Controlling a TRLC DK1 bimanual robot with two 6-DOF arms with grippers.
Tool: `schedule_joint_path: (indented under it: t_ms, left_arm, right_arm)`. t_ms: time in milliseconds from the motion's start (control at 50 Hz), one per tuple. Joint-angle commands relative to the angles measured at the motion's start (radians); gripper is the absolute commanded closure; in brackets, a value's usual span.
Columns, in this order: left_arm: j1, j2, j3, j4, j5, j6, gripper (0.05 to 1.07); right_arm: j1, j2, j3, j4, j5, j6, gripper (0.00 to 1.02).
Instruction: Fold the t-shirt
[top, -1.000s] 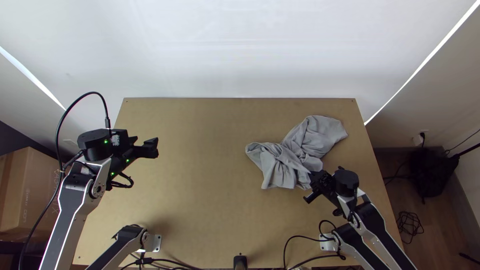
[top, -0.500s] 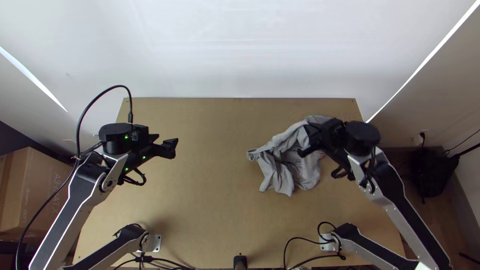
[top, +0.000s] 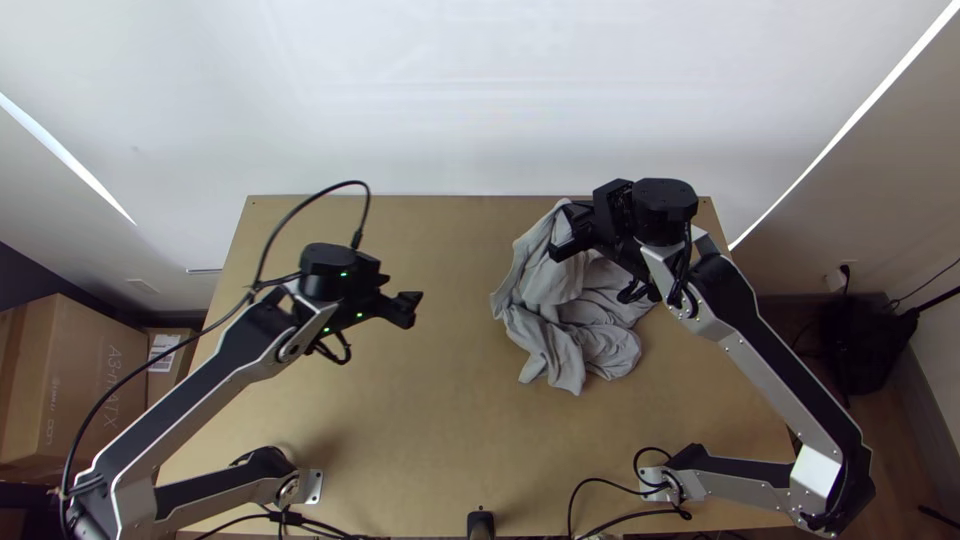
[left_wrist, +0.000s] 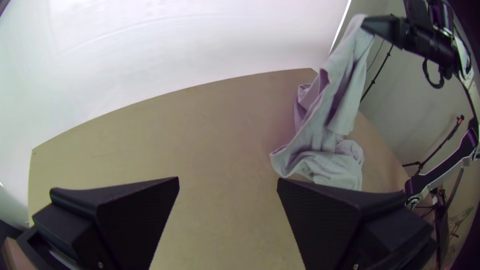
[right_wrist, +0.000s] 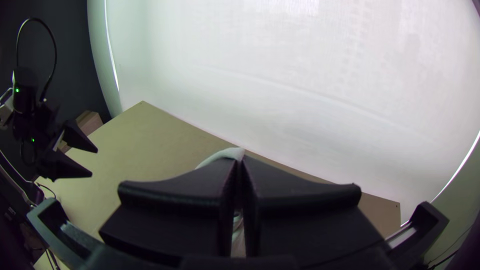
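Observation:
Bunched grey cloth, the t-shirt (top: 585, 330), lies right of the table's middle, its far part lifted. My right gripper (top: 562, 228) is shut on that raised part, high near the table's far edge; in the right wrist view the fingers of the right gripper (right_wrist: 240, 167) meet with a bit of the shirt (right_wrist: 227, 153) between them. The left wrist view has the shirt (left_wrist: 327, 125) hanging from the right gripper down to the table. Left of the cloth, over the table, my left gripper (top: 412, 308) stands open and holds nothing; its fingers are wide apart in the left gripper's own view (left_wrist: 228, 185).
The wooden table (top: 430, 430) has bare surface at its middle and left. A pale wall (top: 480, 100) rises behind its far edge. Cables (top: 600, 480) lie by the arms' bases, and cardboard boxes (top: 75, 380) stand past the left side.
The right gripper has moved up the picture and then leftward, and the shirt's far part is now raised with it. The left gripper has moved right, toward the middle.

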Motion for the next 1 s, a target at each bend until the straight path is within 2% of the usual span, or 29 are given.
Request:
schedule_joint_path:
  t_ms: [0, 260, 400, 620, 980]
  left_arm:
    - [-0.028, 0.075, 0.028, 0.065, 0.009, -0.016, 0.1]
    - [-0.126, 0.267, 0.124, 0.142, 0.019, -0.091, 0.1]
    - [-0.149, 0.368, 0.156, 0.145, 0.151, -0.159, 0.1]
    - [-0.212, 0.463, 0.154, 0.146, 0.167, -0.153, 0.1]
    - [-0.238, 0.629, 0.22, 0.221, 0.237, -0.173, 0.1]
  right_arm:
    - [0.001, 0.008, 0.071, 0.028, 0.012, 0.017, 1.0]
    - [-0.063, 0.008, 0.139, 0.022, 0.013, 0.009, 1.0]
    - [-0.091, 0.005, 0.167, 0.011, 0.013, 0.007, 1.0]
    - [-0.117, 0.0, 0.188, -0.007, 0.013, 0.006, 1.0]
    - [-0.117, -0.001, 0.211, -0.032, 0.013, 0.009, 1.0]
